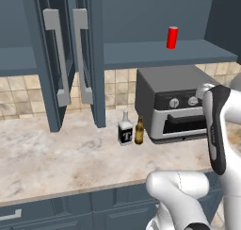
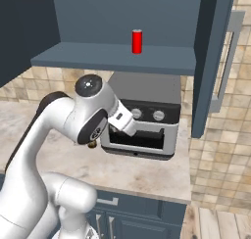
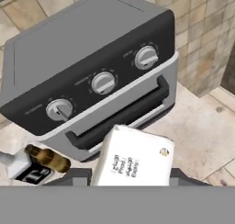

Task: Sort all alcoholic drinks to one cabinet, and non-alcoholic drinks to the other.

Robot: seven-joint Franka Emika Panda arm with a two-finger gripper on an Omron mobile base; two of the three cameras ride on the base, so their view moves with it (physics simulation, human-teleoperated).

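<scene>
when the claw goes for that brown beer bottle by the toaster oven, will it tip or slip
The brown beer bottle is tall and narrow-based, so probably tippy. It looks smooth, maybe slippery. It stands close beside the liquor bottle, so a nudge could knock both.

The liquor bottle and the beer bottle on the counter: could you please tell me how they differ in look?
The liquor bottle is clear with square shoulders and a black label bearing a white T; the beer bottle is brown, with no label that I can make out. The liquor bottle is wider and a little taller; the beer bottle is slimmer. Both stand upright, side by side on the counter, left of the toaster oven.
</scene>
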